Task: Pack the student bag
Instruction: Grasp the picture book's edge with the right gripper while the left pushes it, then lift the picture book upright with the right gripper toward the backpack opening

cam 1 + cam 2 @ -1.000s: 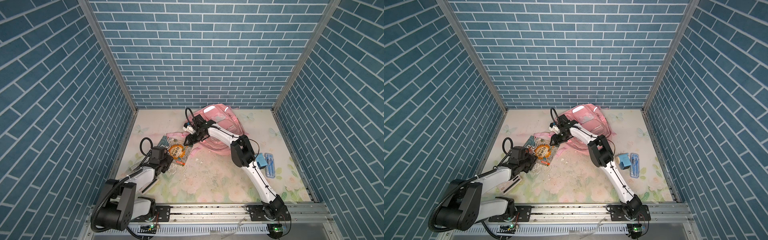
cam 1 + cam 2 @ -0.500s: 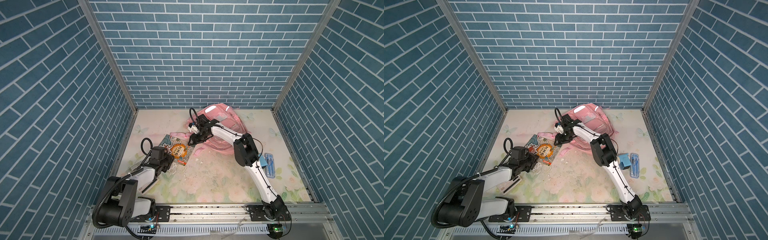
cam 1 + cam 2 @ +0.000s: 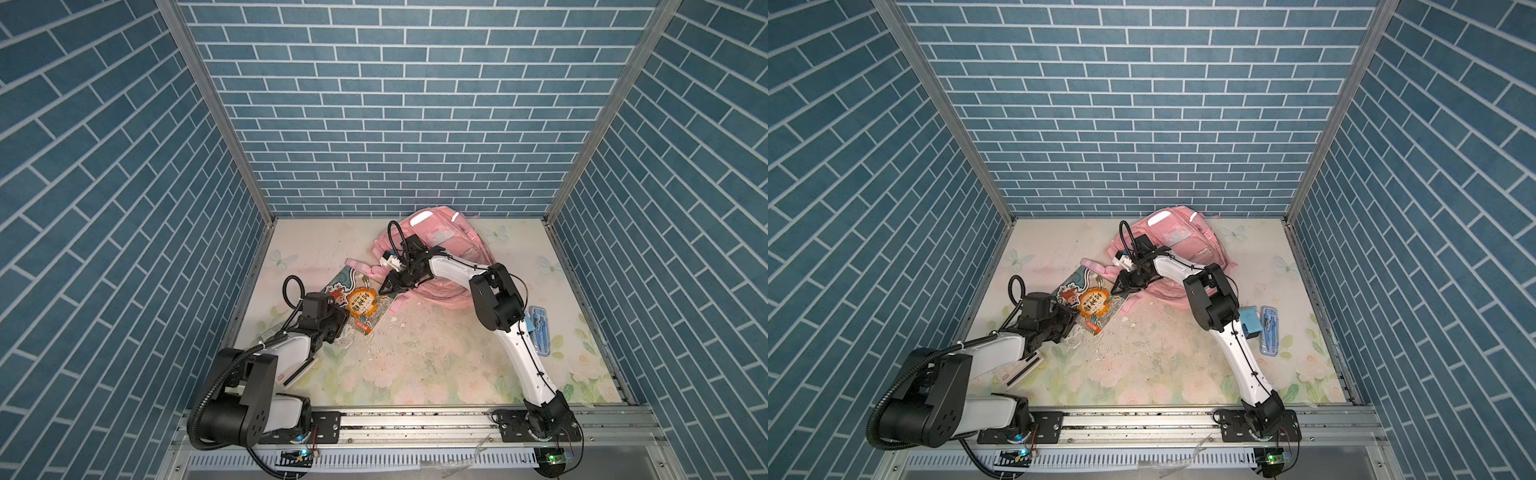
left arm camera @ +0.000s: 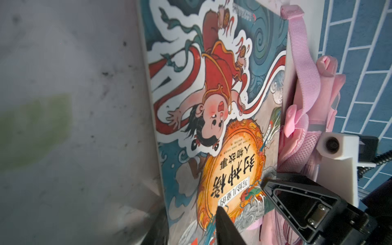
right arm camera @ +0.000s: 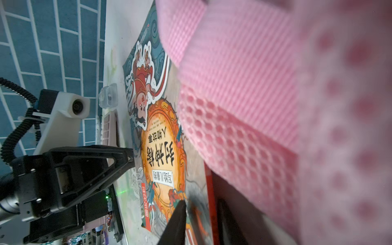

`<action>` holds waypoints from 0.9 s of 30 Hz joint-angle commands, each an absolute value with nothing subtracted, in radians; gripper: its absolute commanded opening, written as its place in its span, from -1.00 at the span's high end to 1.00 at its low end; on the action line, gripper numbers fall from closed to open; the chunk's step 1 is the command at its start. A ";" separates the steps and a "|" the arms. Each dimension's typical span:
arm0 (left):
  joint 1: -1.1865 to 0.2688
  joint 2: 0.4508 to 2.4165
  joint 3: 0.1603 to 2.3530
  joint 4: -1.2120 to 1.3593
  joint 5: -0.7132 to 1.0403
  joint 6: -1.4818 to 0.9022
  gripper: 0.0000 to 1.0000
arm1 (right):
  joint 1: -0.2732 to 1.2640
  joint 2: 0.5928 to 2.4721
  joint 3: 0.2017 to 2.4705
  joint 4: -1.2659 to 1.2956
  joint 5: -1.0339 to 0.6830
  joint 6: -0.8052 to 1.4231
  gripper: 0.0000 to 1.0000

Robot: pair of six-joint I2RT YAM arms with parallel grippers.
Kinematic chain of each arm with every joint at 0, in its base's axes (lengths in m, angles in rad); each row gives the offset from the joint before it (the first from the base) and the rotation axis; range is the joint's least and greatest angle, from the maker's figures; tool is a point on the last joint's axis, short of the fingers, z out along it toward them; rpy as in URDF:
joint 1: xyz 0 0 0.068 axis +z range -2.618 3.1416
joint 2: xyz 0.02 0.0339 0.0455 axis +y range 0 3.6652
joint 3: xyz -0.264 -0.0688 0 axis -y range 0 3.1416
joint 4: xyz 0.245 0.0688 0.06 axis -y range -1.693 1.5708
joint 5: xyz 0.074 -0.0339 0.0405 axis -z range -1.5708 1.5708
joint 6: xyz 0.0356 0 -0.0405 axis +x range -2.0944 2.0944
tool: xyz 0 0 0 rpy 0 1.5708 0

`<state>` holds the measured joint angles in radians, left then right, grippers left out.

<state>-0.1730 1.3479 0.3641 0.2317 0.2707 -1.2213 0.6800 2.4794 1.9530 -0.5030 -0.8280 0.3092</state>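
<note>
The student bag (image 3: 440, 237) (image 3: 1179, 237), pink with silver strips, lies at the back middle of the table. A picture book (image 3: 361, 301) (image 3: 1096, 305) with an orange medallion lies flat to its front left, partly over a pink strap (image 3: 357, 264). My left gripper (image 3: 341, 320) (image 4: 191, 229) is part open around the book's (image 4: 212, 106) near edge, one finger above the cover and one below. My right gripper (image 3: 383, 287) (image 5: 201, 222) straddles the book's (image 5: 161, 152) edge next to the bag and is closing on it, under the bag's mesh padding (image 5: 244, 127).
A blue case (image 3: 1269, 330) and a blue box (image 3: 1250, 324) lie at the right beside my right arm. A pinkish calculator (image 3: 1021, 365) lies under my left arm, with a small clear item (image 5: 108, 98) near it. Crumbs litter the floral mat. Brick walls enclose three sides.
My right gripper shifted a little at the book's edge and its jaws closed partway. The left gripper stayed part open and barely moved.
</note>
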 commanded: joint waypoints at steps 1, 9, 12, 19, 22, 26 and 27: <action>-0.179 1.400 0.301 0.028 0.270 -1.210 0.21 | 0.684 2.453 1.926 -0.470 -0.845 0.393 0.57; -0.187 1.211 0.464 -0.216 0.108 -1.048 0.09 | 0.687 2.354 1.928 -0.529 -0.722 0.339 0.91; -0.193 1.114 0.535 -0.281 0.049 -0.980 0.04 | 0.693 2.322 1.949 -0.573 -0.665 0.304 0.98; -0.219 0.987 0.699 -0.323 -0.014 -0.772 0.02 | 0.697 2.220 1.992 -0.692 -0.563 0.182 1.00; -0.228 0.989 0.776 -0.303 0.008 -0.621 0.03 | 0.695 2.131 1.960 -0.704 -0.553 0.116 1.00; -0.268 1.011 0.905 -0.303 -0.008 -0.436 0.02 | 0.692 2.016 1.942 -0.771 -0.506 -0.010 1.00; -0.278 1.018 0.935 -0.301 -0.002 -0.394 0.03 | 0.687 1.992 1.949 -0.804 -0.475 -0.025 1.00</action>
<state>-0.2527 1.0061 0.8589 -0.2893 0.0223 -0.5892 0.6930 2.0922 1.9461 -0.7174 -0.5415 0.1181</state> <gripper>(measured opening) 0.487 0.070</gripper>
